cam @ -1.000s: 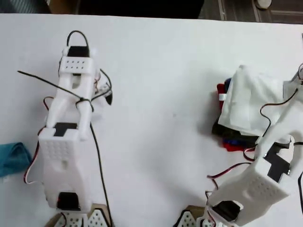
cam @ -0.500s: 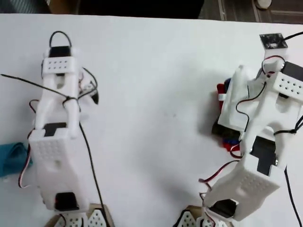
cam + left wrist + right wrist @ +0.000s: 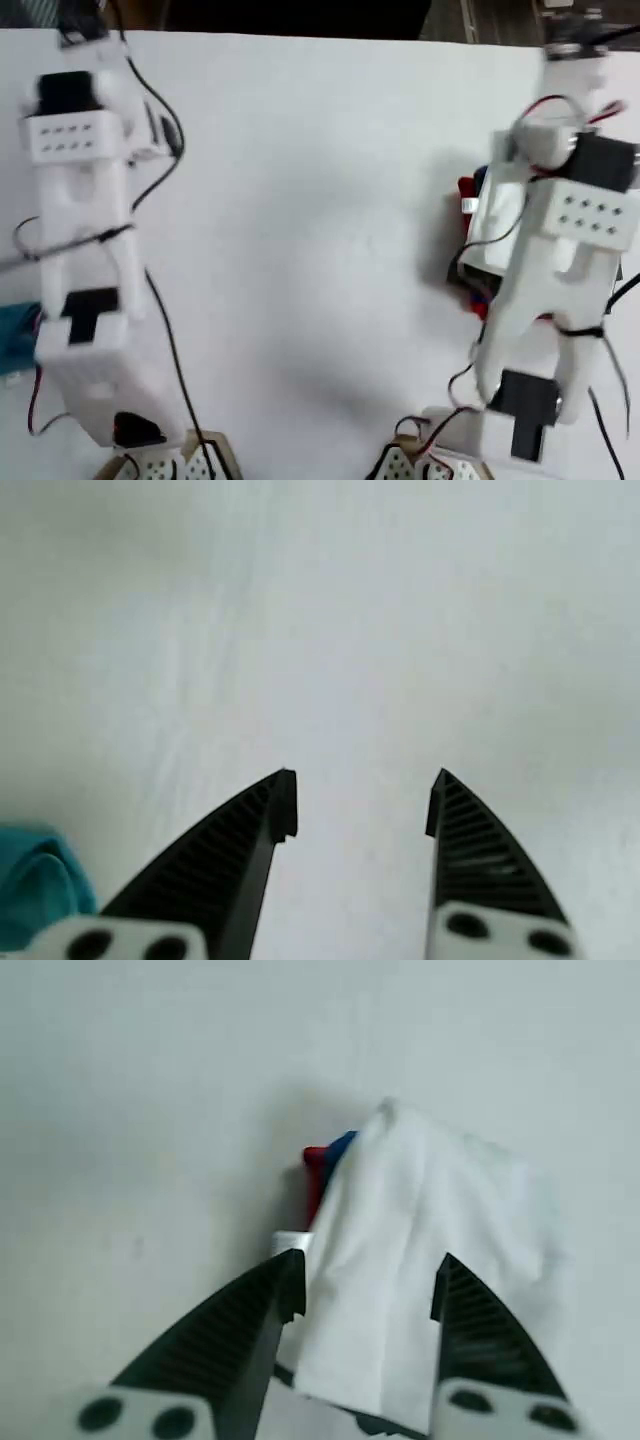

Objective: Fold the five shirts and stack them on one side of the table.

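A stack of folded shirts [image 3: 487, 228] lies at the table's right side, a white shirt [image 3: 430, 1230] on top, with red [image 3: 314, 1175], blue [image 3: 341, 1145] and black layers showing at its edge. My right gripper [image 3: 365, 1285] hovers open above the white shirt, holding nothing. A crumpled teal shirt [image 3: 12, 335] lies at the table's left edge, beside the base of my left arm [image 3: 80, 200]. It also peeks in as the teal shirt [image 3: 35, 890] in the left wrist view. My left gripper [image 3: 362, 802] is open over bare table, away from the teal shirt.
The white table [image 3: 320, 200] is bare across its middle. The right arm [image 3: 560, 250] covers most of the stack from above. Loose cables hang off both arms. The table's far edge meets a dark floor.
Both arms have risen and stretched toward the far side. The right arm swung in from the right edge over the stack. The left arm shifted left, away from the middle.
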